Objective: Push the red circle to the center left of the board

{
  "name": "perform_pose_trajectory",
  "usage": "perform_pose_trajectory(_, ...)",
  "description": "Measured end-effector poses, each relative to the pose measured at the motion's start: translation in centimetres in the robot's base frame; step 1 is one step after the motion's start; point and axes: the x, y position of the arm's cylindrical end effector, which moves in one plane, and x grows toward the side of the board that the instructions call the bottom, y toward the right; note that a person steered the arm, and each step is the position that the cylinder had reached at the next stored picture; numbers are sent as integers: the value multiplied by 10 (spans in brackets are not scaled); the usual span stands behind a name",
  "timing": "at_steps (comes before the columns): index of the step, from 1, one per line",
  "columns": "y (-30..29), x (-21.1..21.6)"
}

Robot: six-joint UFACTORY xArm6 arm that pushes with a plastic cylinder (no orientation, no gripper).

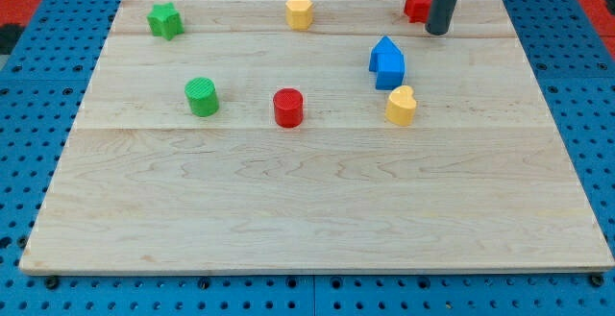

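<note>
The red circle (287, 107), a short red cylinder, stands on the wooden board (317, 210) a little left of the middle. My tip (438, 32) is at the view's top right, far from the red circle, right beside a second red block (416, 4) that the rod partly hides. A green cylinder (202, 97) stands to the left of the red circle.
A green star-like block (165, 19) is at the top left. A yellow cylinder-like block (299, 12) is at top centre. A blue cube and a blue triangle, touching, and a yellow heart-like block (401, 106) stand right of the middle.
</note>
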Motion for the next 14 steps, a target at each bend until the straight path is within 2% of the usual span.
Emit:
perform_pose_trajectory(3, 0, -10)
perform_pose_trajectory(4, -3, -4)
perform_pose_trajectory(5, -24, 22)
perform_pose_trajectory(6, -33, 22)
perform_pose_trajectory(7, -25, 67)
perform_pose_trajectory(8, -18, 147)
perform_pose_trajectory(9, -77, 189)
perform_pose_trajectory(10, -125, 179)
perform_pose_trajectory(12, -213, 125)
perform_pose_trajectory(13, -248, 128)
perform_pose_trajectory(14, -269, 150)
